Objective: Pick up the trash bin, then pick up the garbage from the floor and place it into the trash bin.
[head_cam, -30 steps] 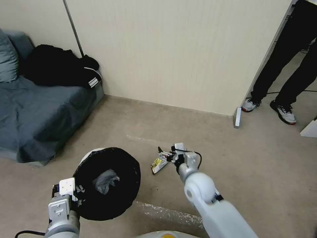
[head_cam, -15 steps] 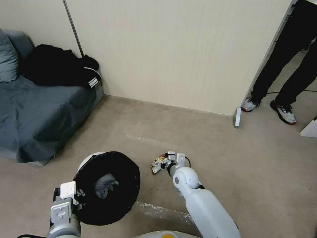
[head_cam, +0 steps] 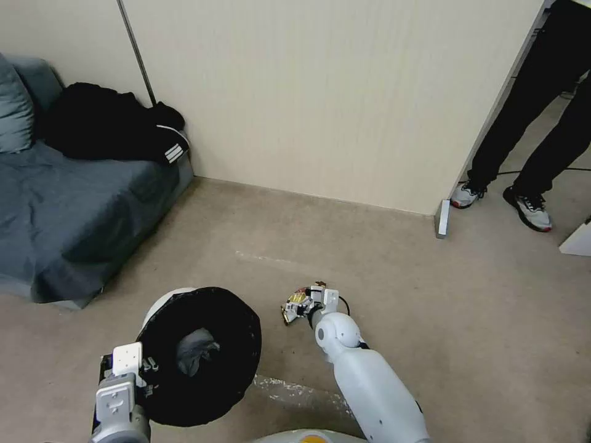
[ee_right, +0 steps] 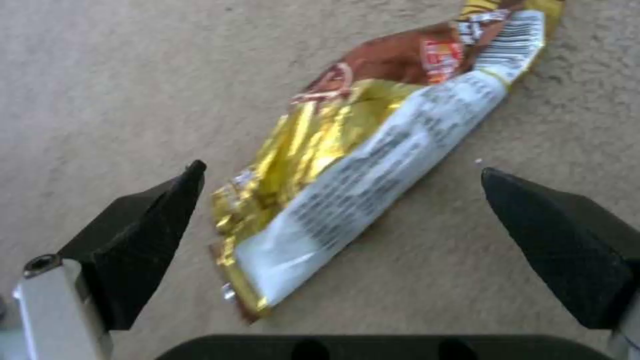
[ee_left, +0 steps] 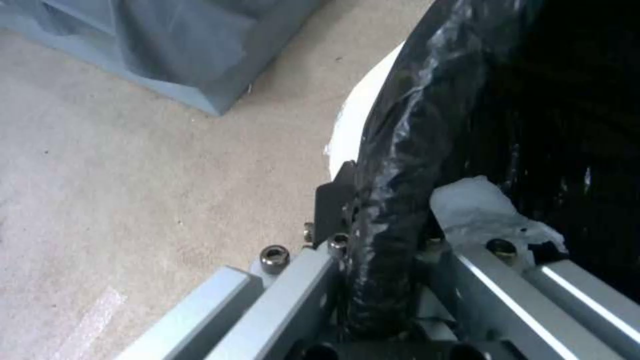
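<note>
At the lower left, the left tool (head_cam: 143, 369) is seen clenched on the near rim of the bin (head_cam: 203, 351), a finger (ee_left: 337, 192) outside the bag-wrapped wall and the other inside. The bin is held tilted above the floor (head_cam: 431, 295), with a pale wad (head_cam: 196, 349) inside. Behind it, a sofa (head_cam: 74, 215) with black clothing (head_cam: 111, 129) is seen against the wall. To the right, the right arm is stretched down to the floor, its tool (ee_right: 340, 175) spread wide astride the wrapper (ee_right: 373, 165), which lies flat on the floor just beside the bin.

R gripper (ee_right: 343, 172) wide apart, fingers (ee_right: 143, 220) straddling yellow snack wrapper (ee_right: 373, 165) on carpet (ee_right: 107, 75).
</note>
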